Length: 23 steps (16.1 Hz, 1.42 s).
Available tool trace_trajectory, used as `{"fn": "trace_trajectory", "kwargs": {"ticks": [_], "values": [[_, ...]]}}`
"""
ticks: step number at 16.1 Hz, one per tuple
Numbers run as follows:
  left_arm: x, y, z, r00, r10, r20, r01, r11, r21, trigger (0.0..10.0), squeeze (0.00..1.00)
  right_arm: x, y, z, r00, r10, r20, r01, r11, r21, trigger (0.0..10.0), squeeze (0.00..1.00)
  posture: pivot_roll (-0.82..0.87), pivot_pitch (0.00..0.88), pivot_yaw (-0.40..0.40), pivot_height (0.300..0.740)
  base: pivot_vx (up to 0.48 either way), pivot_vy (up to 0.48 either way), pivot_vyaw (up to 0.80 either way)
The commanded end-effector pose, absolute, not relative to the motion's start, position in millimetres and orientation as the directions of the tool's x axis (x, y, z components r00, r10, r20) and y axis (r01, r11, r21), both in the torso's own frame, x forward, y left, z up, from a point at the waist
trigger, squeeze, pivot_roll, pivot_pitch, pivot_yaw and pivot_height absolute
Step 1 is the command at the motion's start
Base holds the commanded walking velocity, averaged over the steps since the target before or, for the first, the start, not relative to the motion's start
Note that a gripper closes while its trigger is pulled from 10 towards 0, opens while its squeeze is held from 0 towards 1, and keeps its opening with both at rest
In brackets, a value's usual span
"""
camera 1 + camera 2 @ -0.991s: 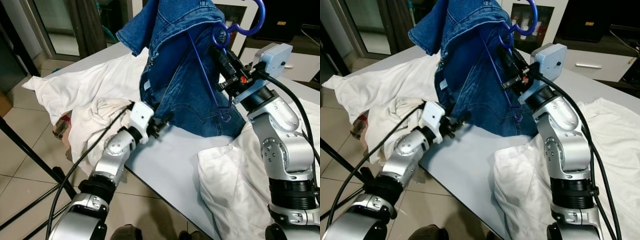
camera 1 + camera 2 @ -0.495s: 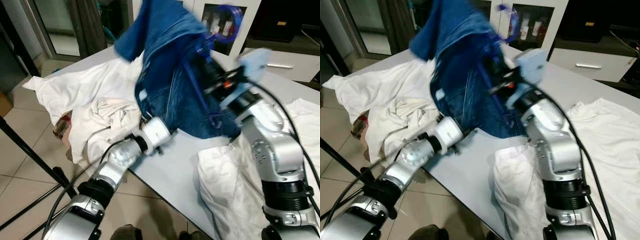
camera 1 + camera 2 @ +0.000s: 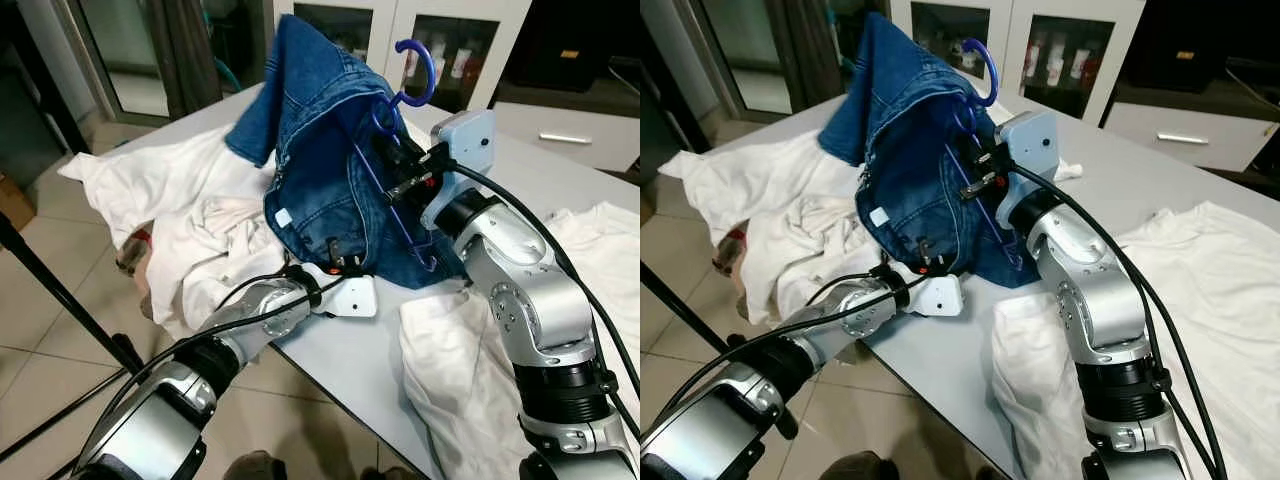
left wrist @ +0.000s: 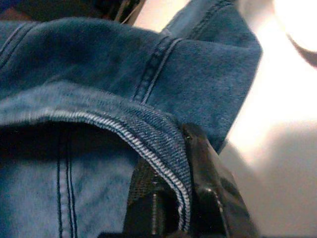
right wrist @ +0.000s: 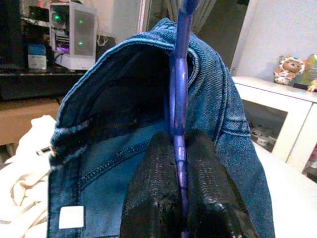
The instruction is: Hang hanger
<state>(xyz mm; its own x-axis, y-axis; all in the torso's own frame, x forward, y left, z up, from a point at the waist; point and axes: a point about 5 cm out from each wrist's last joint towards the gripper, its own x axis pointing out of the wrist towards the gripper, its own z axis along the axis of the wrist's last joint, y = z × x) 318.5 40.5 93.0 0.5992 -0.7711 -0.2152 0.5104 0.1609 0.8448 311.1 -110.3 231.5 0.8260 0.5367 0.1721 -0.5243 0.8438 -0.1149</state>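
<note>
Right wrist view: right gripper (image 5: 181, 198) fingers clamped on blue plastic hanger (image 5: 178, 99)
Left gripper (image 4: 173, 198): pinching hem of blue denim garment (image 3: 330, 170)
Hanger position: upright over grey table (image 3: 370, 350), hook free
Progress: garment draped on; hanging not yet done

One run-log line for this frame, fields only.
right gripper: shut on blue plastic hanger | left gripper: shut on blue denim jacket hem | jacket draped on hanger over grey table
</note>
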Motion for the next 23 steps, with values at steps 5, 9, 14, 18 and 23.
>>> {"fn": "trace_trajectory", "kwargs": {"ticks": [5, 9, 14, 18, 23], "values": [[312.8, 30.4, 81.8, 0.577, -0.779, -0.246, 0.539, 0.137, 0.831, 0.0, 0.0, 317.0, -112.8, 249.6, 0.836, 0.506, 0.212, -0.486, 0.863, -0.142, 0.0, 0.0, 0.02, 0.016, -0.005, 0.74, 0.0, 0.0, 0.0], [327.0, 31.0, 113.5, 0.697, -0.717, 0.023, 0.577, 0.58, 0.575, 0.0, 0.0, 314.5, -110.5, 256.7, 0.82, 0.525, 0.229, -0.505, 0.851, -0.144, 0.0, 0.0, 0.02, 0.015, -0.009, 0.74, 0.0, 0.0, 0.0], [324.2, 19.6, 123.1, 0.653, -0.754, 0.077, 0.553, 0.544, 0.631, 0.0, 0.0, 309.5, -99.9, 260.4, 0.796, 0.557, 0.235, -0.546, 0.83, -0.116, 0.0, 0.0, 0.03, 0.016, -0.011, 0.74, 0.0, 0.0, 0.0], [308.5, 13.5, 111.7, 0.542, -0.84, 0.0, 0.555, 0.357, 0.751, 10.0, 0.0, 313.7, -112.0, 261.5, 0.82, 0.519, 0.241, -0.507, 0.854, -0.115, 0.0, 0.0, 0.02, 0.016, -0.011, 0.74, 0.0, 0.0, 0.0], [315.6, 23.8, 118.2, 0.608, -0.79, 0.074, 0.544, 0.483, 0.687, 10.0, 1.0, 317.4, -122.1, 268.2, 0.827, 0.495, 0.266, -0.479, 0.869, -0.125, 0.0, 0.0, 0.03, 0.015, -0.011, 0.74, 0.0, 0.0, 0.0]]}}
